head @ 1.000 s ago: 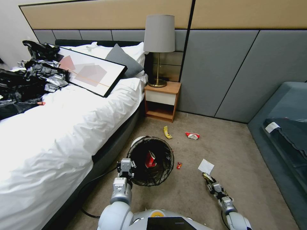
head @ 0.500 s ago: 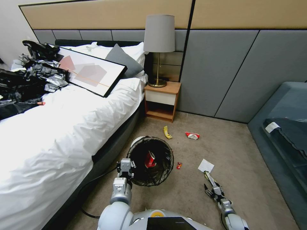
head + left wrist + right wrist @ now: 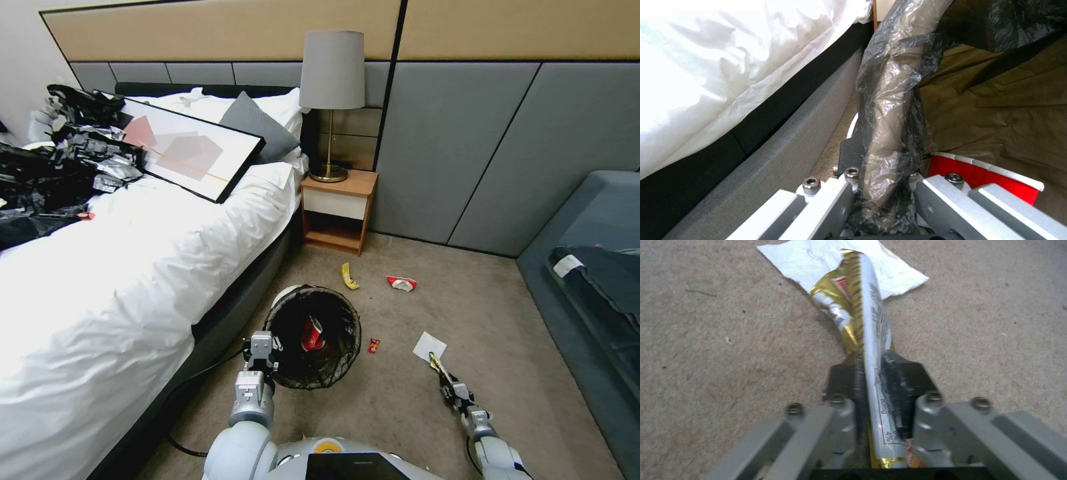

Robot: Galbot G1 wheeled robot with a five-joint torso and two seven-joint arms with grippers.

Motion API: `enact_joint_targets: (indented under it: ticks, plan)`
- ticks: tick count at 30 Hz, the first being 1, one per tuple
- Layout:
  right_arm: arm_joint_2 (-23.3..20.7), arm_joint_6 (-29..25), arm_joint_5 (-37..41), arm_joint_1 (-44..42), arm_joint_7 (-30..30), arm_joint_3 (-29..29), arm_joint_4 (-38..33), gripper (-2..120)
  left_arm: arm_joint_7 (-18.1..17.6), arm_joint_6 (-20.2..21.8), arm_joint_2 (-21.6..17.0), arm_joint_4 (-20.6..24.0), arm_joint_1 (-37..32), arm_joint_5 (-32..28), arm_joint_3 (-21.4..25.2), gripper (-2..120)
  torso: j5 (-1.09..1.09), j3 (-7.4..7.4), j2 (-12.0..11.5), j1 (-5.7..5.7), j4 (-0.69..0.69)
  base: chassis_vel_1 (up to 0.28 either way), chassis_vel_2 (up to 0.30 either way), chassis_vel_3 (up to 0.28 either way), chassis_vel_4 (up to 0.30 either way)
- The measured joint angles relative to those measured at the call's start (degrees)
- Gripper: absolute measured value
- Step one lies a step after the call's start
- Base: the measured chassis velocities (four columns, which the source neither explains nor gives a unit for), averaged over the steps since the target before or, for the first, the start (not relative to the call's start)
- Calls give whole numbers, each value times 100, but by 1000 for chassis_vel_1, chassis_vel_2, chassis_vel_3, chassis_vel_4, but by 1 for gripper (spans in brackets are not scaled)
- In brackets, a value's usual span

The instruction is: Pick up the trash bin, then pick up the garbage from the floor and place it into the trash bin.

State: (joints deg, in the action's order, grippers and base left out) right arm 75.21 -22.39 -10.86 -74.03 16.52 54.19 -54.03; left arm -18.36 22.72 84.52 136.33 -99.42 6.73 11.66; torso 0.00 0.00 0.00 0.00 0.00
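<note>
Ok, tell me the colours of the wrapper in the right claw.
Gold and silver crinkled foil snack wrapper with red print, clearest in the right wrist view.

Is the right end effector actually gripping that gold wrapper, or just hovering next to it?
Touching. The right wrist view shows the right end effector with its black pads pressed on both sides of the gold wrapper.

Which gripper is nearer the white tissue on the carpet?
Right. The right gripper, jaws shut on a gold wrapper, sits just short of the white tissue; the left gripper holds the trash bin rim.

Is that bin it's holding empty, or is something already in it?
Not empty: a red-and-white cup lies inside the trash bin, whose rim the left gripper clamps.
</note>
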Motion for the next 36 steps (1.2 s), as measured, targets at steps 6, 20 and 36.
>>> enact_joint_targets:
  ticks: [6, 20, 36]
  plan:
    - [5, -19, 1, -31, -15, 9, -53, 0, 0, 0, -1, -11, 7, -2, -12, 0, 0, 0, 0, 0, 0, 0, 0, 0, 0]
    - [232, -85, 648, -378, -350, -229, -1387, 0, 3, 0, 1, -39, 9, -2, -18, 0, -2, 0, 0, 0, 1, 0, 0, 0, 0]
    - [594, -128, 1936, -1180, 59, -1175, -5631, 0, 24, 0, -53, -163, 28, -15, -132, 0, -3, 0, 0, 0, 0, 0, 0, 0, 0]
